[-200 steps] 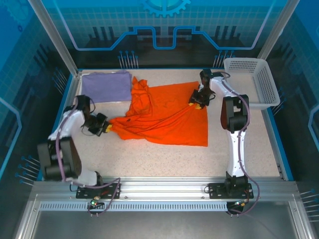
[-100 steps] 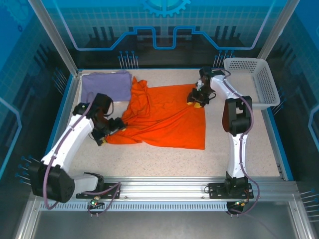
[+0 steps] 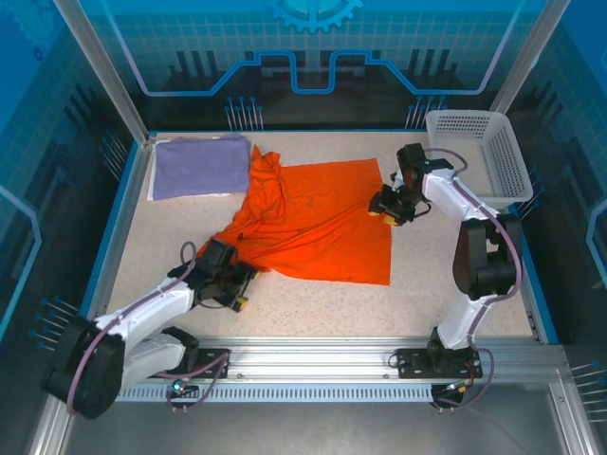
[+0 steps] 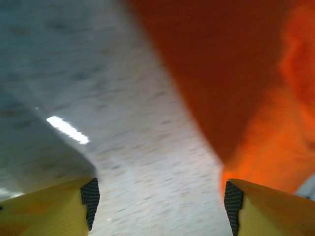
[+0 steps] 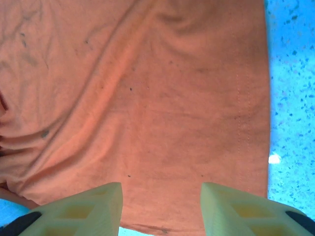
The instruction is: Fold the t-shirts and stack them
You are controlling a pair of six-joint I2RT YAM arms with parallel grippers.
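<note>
Orange t-shirt (image 3: 318, 218) lies spread mid-table, bare table (image 3: 313, 303) along its near and right edges. Left gripper (image 3: 241, 286) gapes empty by its blurred near-left corner; right gripper (image 3: 387, 207), half-open, empty, hangs over its right hem. Lavender t-shirt (image 3: 201, 166) sits folded far-left.

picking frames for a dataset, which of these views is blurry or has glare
Left wrist view: blurred throughout, the orange t-shirt smeared, a bright glare streak on the table. Right wrist view: sharp, hem stitching readable, table tinted blue. Top external view: sharp, evenly lit.
</note>
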